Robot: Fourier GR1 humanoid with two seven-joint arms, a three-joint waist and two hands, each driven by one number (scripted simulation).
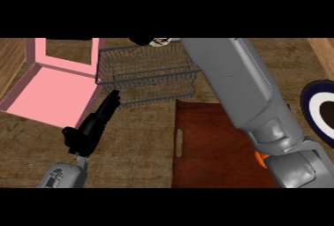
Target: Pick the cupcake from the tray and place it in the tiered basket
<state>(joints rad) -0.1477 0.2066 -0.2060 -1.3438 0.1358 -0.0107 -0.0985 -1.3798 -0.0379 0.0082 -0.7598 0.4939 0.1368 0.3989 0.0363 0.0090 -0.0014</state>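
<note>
My right forearm (241, 88) reaches from the lower right up over the wire tiered basket (146, 73). Only a sliver of my right hand (141, 40) shows at the view's top edge, curled round a small white and brown cupcake (160, 42) above the basket's back rim. The brown tray (209, 145) lies in front of the basket, partly under the forearm. My left hand (91, 128) rests at the lower left, open, with straight fingers pointing toward the basket's left corner.
A pink open box (52, 88) stands left of the basket. A dark blue and white plate (320, 110) sits at the right edge. A small orange thing (261, 156) peeks out beside my right arm over the tray.
</note>
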